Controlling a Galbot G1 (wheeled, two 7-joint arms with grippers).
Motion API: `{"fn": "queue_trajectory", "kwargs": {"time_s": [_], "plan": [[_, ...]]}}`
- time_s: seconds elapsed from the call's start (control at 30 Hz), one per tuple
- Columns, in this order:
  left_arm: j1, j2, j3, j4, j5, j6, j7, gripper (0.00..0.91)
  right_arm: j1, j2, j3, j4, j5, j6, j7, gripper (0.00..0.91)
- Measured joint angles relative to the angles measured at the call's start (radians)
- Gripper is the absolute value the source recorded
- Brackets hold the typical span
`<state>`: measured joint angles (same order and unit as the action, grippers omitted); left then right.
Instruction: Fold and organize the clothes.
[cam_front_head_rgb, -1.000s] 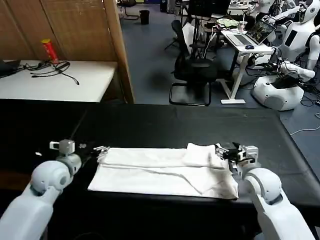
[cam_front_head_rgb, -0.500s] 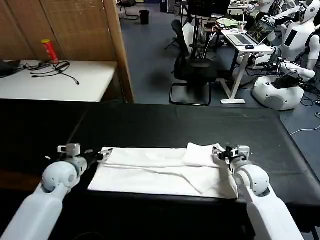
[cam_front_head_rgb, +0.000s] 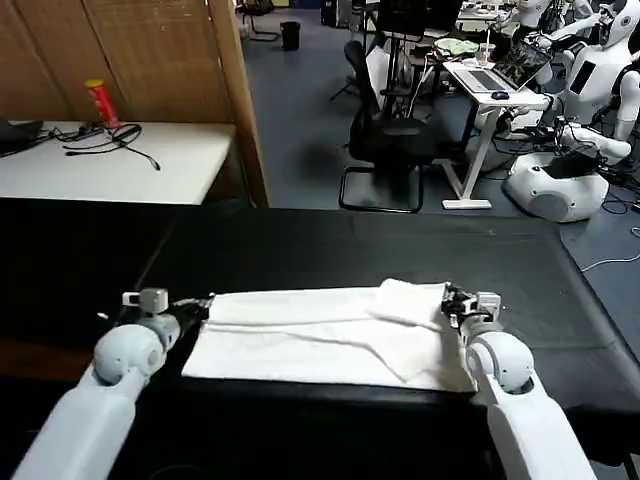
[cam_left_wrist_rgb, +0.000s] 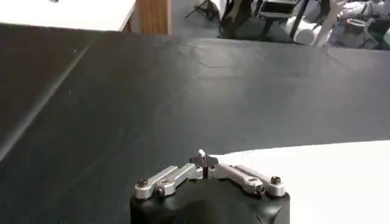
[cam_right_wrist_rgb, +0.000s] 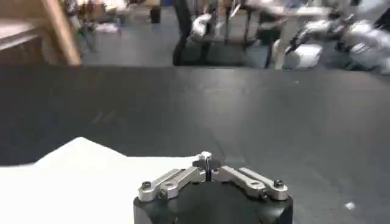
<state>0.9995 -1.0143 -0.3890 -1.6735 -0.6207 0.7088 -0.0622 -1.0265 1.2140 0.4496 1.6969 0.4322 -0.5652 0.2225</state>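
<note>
White T-shirt (cam_front_head_rgb: 320, 335) is spread as a long folded band across the near part of the black table covering (cam_front_head_rgb: 350, 250), with its length running from the robot's left to its right; a bunched, raised fold is seen toward the right end, and a diagonal crease crosses the middle; the plain side is turned up, and no print can be made out. The left gripper (cam_front_head_rgb: 205, 303) is placed at the shirt's left far corner, and in the left wrist view its fingers (cam_left_wrist_rgb: 203, 159) are seen drawn together at the edge of the white cloth (cam_left_wrist_rgb: 329, 176); whether fabric is pinched between them cannot be told. The right gripper (cam_front_head_rgb: 452, 300) is placed at the shirt's right far corner, beside the bunched fold; in the right wrist view its fingers (cam_right_wrist_rgb: 206, 161) are likewise closed together, with white cloth (cam_right_wrist_rgb: 79, 176) lying just beside them; a grip on the fabric cannot be confirmed.
</note>
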Motion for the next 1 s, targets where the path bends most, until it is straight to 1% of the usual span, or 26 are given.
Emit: {"fn": "queue_trajectory", "kwargs": {"time_s": [0.03, 0.07, 0.2, 0.37, 0.5, 0.6, 0.67, 0.77, 0.87, 1.0], "plan": [[-0.004, -0.002, 0.004, 0.001, 0.005, -0.007, 0.002, 0.829, -0.003, 0.000, 0.002, 0.004, 0.000, -0.009, -0.009, 0.722], [-0.008, -0.005, 0.008, 0.000, 0.011, -0.012, 0.003, 0.878, -0.006, -0.001, 0.005, 0.009, 0.000, -0.016, -0.021, 0.878], [-0.012, -0.006, 0.009, -0.005, 0.015, -0.035, 0.008, 0.878, -0.026, -0.017, 0.022, 0.038, 0.003, -0.026, -0.064, 0.878], [-0.010, 0.013, -0.005, -0.022, 0.018, -0.058, 0.003, 0.878, -0.060, -0.052, 0.046, 0.095, 0.028, -0.036, -0.080, 0.878], [0.002, 0.032, -0.020, -0.042, 0.019, -0.062, -0.002, 0.878, -0.082, -0.069, 0.059, 0.141, 0.045, -0.050, -0.080, 0.878], [0.021, 0.037, -0.041, -0.068, -0.017, -0.054, -0.023, 0.878, -0.099, -0.078, 0.073, 0.181, 0.062, -0.066, -0.074, 0.878], [0.053, 0.030, -0.062, -0.095, -0.039, -0.052, -0.030, 0.878, -0.113, -0.086, 0.085, 0.212, 0.078, -0.071, -0.074, 0.878], [0.112, 0.008, -0.099, -0.147, -0.033, -0.065, -0.030, 0.878, -0.133, -0.097, 0.108, 0.252, 0.093, -0.074, -0.074, 0.878], [0.169, -0.021, -0.132, -0.194, -0.014, -0.075, -0.027, 0.878, -0.155, -0.101, 0.129, 0.286, 0.097, -0.075, -0.076, 0.878], [0.235, -0.062, -0.160, -0.226, 0.019, -0.085, -0.022, 0.878, -0.180, -0.102, 0.144, 0.319, 0.097, -0.074, -0.077, 0.878]]}}
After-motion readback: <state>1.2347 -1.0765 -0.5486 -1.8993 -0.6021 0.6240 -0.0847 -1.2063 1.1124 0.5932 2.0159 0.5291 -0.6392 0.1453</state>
